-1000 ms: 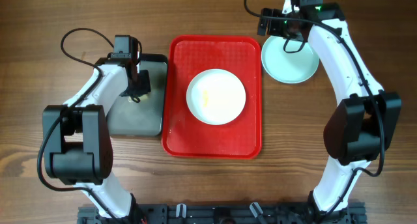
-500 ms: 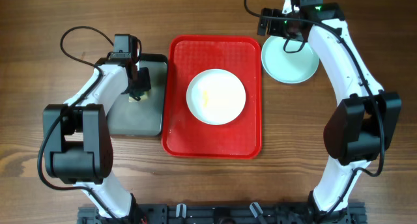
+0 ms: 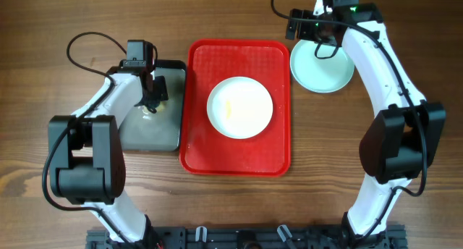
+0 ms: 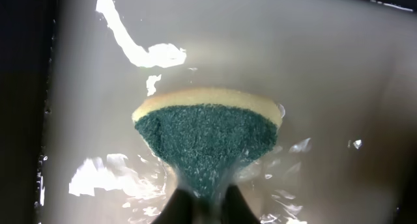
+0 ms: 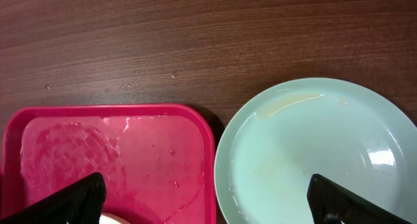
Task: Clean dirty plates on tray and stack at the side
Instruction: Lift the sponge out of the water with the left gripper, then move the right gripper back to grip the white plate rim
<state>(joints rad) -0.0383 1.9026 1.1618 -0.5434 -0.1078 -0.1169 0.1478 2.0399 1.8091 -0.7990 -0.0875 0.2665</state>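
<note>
A white plate (image 3: 239, 107) with a faint yellowish smear lies in the middle of the red tray (image 3: 205, 153). A pale aqua plate (image 3: 322, 66) sits on the wood just off the tray's far right corner, wet and streaked (image 5: 313, 146). My right gripper (image 3: 323, 48) hovers open over the gap between that plate and the tray corner (image 5: 130, 146), its fingertips (image 5: 73, 199) spread wide with nothing between them. My left gripper (image 3: 153, 103) is shut on a green-and-yellow sponge (image 4: 207, 136), pinching it at the near end (image 4: 206, 204).
A dark grey tray (image 3: 148, 132) holding shallow water (image 4: 104, 178) lies left of the red tray, under my left gripper. Bare wood table surrounds both trays. The arm bases and a black rail run along the near edge (image 3: 239, 238).
My left gripper has closed on the sponge, squeezing it narrow at the jaws. The right arm and both plates have not moved.
</note>
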